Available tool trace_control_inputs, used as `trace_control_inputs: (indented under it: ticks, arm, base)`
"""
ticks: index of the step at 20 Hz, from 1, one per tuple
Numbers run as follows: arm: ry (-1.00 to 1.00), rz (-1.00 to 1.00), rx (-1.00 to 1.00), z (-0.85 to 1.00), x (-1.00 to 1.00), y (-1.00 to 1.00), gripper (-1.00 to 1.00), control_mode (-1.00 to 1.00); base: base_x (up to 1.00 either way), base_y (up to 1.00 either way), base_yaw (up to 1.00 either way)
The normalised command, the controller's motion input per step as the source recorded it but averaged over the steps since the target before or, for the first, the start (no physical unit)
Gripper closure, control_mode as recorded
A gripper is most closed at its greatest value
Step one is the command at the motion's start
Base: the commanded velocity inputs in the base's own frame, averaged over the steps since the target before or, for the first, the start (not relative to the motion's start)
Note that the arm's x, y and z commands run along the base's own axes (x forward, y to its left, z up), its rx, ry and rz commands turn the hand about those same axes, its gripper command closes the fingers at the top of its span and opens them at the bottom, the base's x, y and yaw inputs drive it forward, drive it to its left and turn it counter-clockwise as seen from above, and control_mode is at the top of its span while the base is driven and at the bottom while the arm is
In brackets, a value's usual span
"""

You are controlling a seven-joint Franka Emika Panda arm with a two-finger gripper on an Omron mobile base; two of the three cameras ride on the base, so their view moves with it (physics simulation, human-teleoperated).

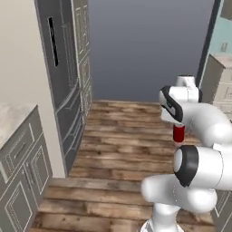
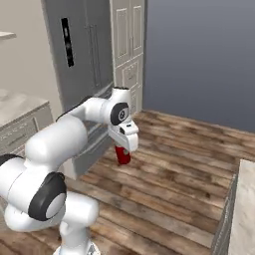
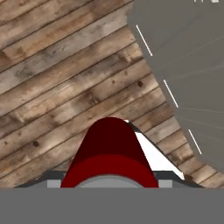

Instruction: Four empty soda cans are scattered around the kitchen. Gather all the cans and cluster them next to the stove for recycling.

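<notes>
nearest in the hand view, a red soda can (image 3: 109,151) is seen clamped between the jaws of the gripper (image 3: 109,181), its body pointing away from the camera over the wooden floor (image 3: 57,87). in the left base view the can (image 1: 179,133) is seen hanging upright below the white hand, carried well above the planks (image 1: 122,149), with the gripper (image 1: 178,125) closed on its upper part. in the right base view the same can (image 2: 122,155) is seen below the hand, and the gripper (image 2: 123,147) is held over the floor (image 2: 169,184) just right of the tall grey refrigerator (image 2: 82,74).

on the near left of the left base view a grey cabinet (image 1: 22,176) with a pale stone counter top (image 1: 11,118) is found. beyond it the refrigerator (image 1: 61,77) is set against the left wall, with a pale panelled cupboard (image 1: 84,50) just past it. in the hand view the grey refrigerator front (image 3: 188,70) is seen at the upper right. farthest away, a plain blue-grey backdrop (image 1: 145,45) is seen beyond the end of the floor.
</notes>
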Motion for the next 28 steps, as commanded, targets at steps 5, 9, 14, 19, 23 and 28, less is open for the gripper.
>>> trace_control_inputs:
  ticks: [5,9,14,19,23,28]
  arm:
    - [0.00,0.00,0.00,0.00,0.00,0.00,1.00,1.00]
    - [0.00,0.00,0.00,0.00,0.00,0.00,1.00,1.00]
    - [0.00,0.00,0.00,0.00,0.00,0.00,1.00,1.00]
    - [0.00,0.00,0.00,0.00,0.00,0.00,1.00,1.00]
    - [0.00,0.00,0.00,0.00,0.00,0.00,1.00,1.00]
    - [0.00,0.00,0.00,0.00,0.00,0.00,1.00,1.00]
  base:
    - [0.00,0.00,1.00]
    - [0.00,0.00,1.00]
    - [0.00,0.00,1.00]
    - [0.09,-0.01,0.93]
    - [0.37,-0.10,0.55]
    - [0.44,-0.25,0.27]
